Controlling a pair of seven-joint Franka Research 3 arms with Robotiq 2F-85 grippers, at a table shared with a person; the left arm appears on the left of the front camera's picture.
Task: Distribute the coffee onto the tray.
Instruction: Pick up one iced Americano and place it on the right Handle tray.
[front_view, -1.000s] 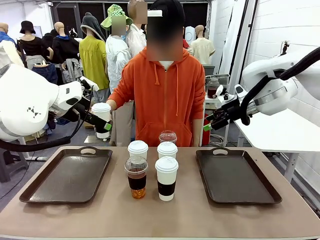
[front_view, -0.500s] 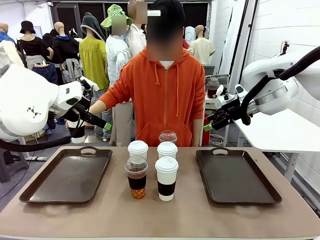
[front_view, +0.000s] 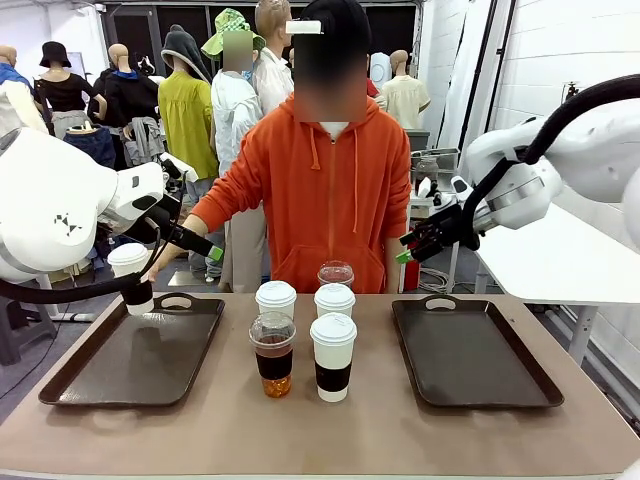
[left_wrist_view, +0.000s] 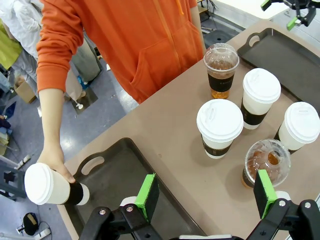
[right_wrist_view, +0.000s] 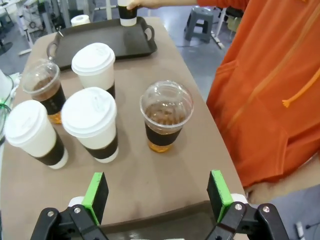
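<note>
Five coffee cups stand mid-table: three white paper cups (front_view: 333, 355) (front_view: 276, 298) (front_view: 335, 300) and two clear dome-lidded cups (front_view: 273, 352) (front_view: 335, 273). The person's hand holds another white cup (front_view: 132, 275) at the far-left corner of the left tray (front_view: 90, 385); I cannot tell if it touches. My left gripper (front_view: 195, 243) hangs open above that tray's far edge. In the left wrist view its gripper (left_wrist_view: 206, 194) spans bare tabletop and the tray's edge, and the held cup (left_wrist_view: 52, 185) is tilted. My right gripper (front_view: 415, 245) is open above the right tray (front_view: 535, 385). In the right wrist view its gripper (right_wrist_view: 157, 195) faces a clear cup (right_wrist_view: 166, 115).
The person in an orange hoodie (front_view: 335, 190) stands at the table's far side, one arm stretched toward the left tray. Bare tabletop (front_view: 330, 435) lies in front of the cups. A white side table (front_view: 560, 265) stands at the right.
The person's hand has carried the white cup down and left, from beside my left gripper to the left tray's far corner. My right gripper has shifted a little left.
</note>
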